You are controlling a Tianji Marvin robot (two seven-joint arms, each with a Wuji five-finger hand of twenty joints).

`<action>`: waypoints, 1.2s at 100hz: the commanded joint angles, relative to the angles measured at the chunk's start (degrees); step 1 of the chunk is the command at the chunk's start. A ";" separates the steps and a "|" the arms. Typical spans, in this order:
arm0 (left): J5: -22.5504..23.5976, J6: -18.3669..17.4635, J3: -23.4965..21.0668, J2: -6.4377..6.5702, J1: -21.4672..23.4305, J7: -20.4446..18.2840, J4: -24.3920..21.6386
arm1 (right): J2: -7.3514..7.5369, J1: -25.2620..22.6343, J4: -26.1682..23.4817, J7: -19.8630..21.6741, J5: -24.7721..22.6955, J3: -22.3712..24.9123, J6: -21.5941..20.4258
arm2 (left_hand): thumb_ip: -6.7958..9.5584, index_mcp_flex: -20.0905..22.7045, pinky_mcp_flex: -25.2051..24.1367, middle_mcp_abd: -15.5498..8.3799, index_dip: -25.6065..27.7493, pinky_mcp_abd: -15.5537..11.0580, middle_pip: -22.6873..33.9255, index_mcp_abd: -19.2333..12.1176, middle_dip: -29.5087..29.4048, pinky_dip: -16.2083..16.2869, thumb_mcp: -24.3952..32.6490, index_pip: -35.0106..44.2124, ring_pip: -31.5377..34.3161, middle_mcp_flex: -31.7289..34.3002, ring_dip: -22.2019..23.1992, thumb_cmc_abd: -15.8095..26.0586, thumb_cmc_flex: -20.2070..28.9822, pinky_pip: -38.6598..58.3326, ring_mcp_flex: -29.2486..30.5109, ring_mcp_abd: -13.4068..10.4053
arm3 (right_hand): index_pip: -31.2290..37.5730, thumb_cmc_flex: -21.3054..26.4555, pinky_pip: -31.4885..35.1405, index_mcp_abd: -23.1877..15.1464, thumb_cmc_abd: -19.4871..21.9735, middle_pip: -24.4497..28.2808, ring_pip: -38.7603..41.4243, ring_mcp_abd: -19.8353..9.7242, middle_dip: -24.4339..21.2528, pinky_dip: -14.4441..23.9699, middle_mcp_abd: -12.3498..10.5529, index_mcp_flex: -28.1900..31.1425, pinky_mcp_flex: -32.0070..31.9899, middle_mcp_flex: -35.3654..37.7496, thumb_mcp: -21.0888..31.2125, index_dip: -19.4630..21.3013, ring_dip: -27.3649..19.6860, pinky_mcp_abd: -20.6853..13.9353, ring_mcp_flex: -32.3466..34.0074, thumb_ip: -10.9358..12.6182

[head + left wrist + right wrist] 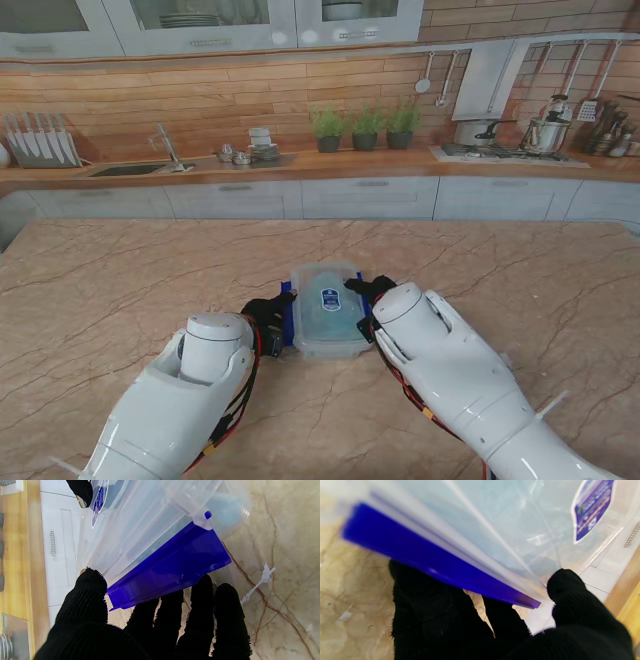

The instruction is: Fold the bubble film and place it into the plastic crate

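A clear plastic crate (326, 310) with its lid on and a blue-and-white label (330, 298) stands on the marble table between my two hands. Something pale blue, seemingly the bubble film (310, 325), shows through the lid. My left hand (268, 318) clasps the crate's left side. In the left wrist view, this hand (150, 625) has its thumb at the lid's edge and its fingers under the blue latch (172, 567). My right hand (372, 292) clasps the right side the same way around the other blue latch (420, 552), thumb on the lid.
The marble table (120, 290) spreads wide on all sides of the crate. A small white scrap (260, 582) lies on it near my left hand. Kitchen cabinets and a wooden counter (320, 165) run along the far side.
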 commanded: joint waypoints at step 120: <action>22.11 -0.31 12.50 6.03 -4.59 -11.58 -2.44 | -1.17 0.06 0.17 -0.99 -0.38 -2.62 -2.08 | -2.15 13.04 6.64 -0.84 12.67 7.99 14.30 -6.17 0.65 8.36 10.11 30.61 5.51 21.29 -0.20 -6.74 0.32 -1.55 13.94 5.39 | 1.38 2.29 0.51 4.28 1.89 -1.83 -2.44 1.01 -0.82 0.21 0.30 4.89 3.66 7.60 1.84 -3.04 -1.53 1.95 6.23 2.93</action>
